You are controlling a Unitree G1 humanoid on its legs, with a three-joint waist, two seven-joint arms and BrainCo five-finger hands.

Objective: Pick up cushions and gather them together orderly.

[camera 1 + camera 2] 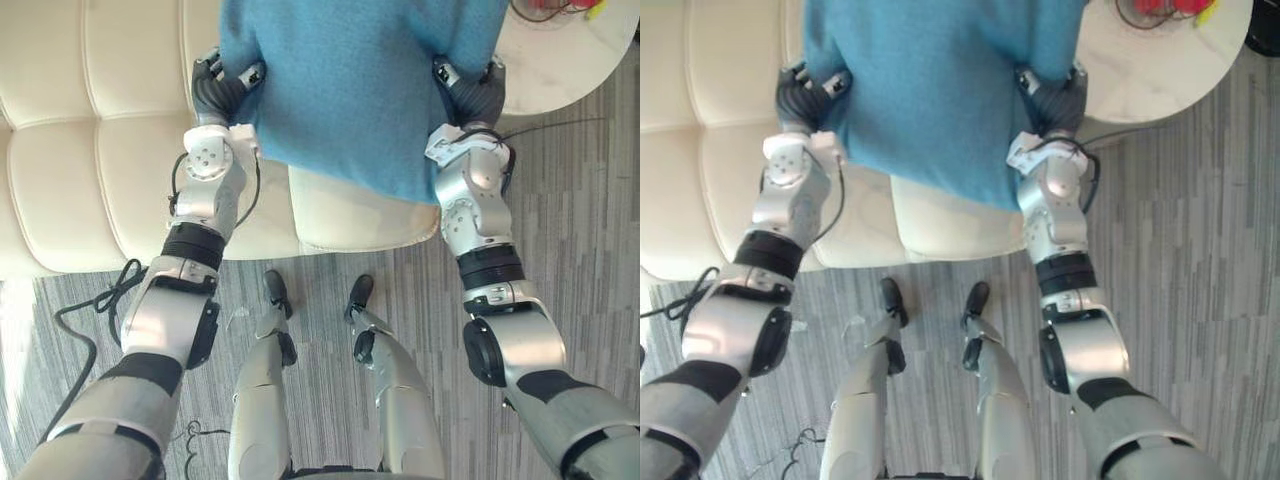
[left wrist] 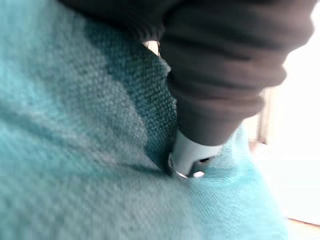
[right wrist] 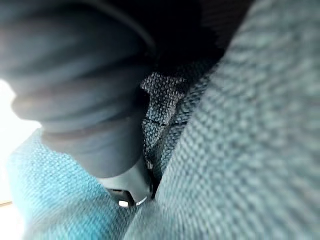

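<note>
Blue cushion (image 1: 355, 90), nearest to you, held between the two hands above the cream sofa (image 1: 90, 150). Its lower corner covers part of the sofa seat's front edge (image 1: 350, 215), and you cannot tell whether it touches the seat. Left hand (image 1: 222, 88): pressed against the cushion's left side, its dark ribbed cover facing you. In the left wrist view the hand sinks into the woven fabric, and you cannot tell whether it is spread or clasped. Right hand (image 1: 470, 90): pressed against the cushion's right side at about the same height, buried in the fabric in the right wrist view. Its state likewise cannot be told. White round table (image 1: 570, 60): beside the sofa on your right, standing on the grey striped floor (image 1: 590, 220).
</note>
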